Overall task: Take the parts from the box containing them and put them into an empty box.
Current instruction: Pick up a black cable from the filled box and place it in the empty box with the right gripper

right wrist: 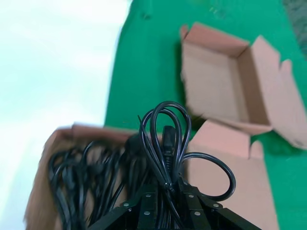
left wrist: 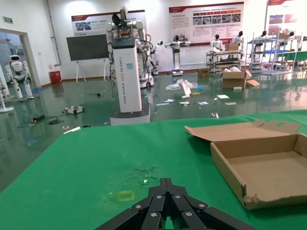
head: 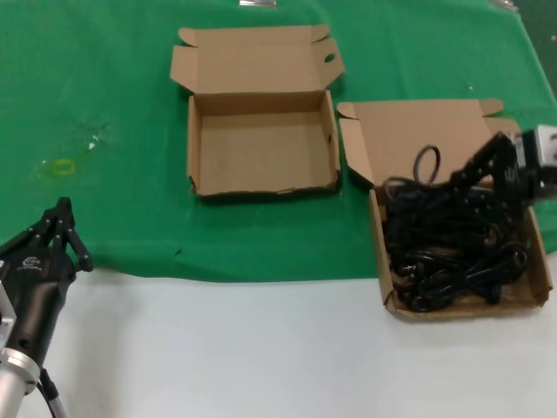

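Fingers (right wrist: 165, 191) of right gripper (head: 466, 178) pinch one looped power cord (right wrist: 165, 143).

Two cardboard boxes (head: 261, 131) (head: 531, 296), one tangled pile of cords (head: 452, 252), uncountable.

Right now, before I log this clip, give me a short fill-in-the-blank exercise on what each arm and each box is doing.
1. The right gripper is shut on a black looped rubber power cord, lifting it above the ____ cardboard box.
2. The other open brown cardboard box on the green cloth is ____.
3. The left gripper is parked over the cloth's near edge, holding ____.

Missing words: full; empty; nothing
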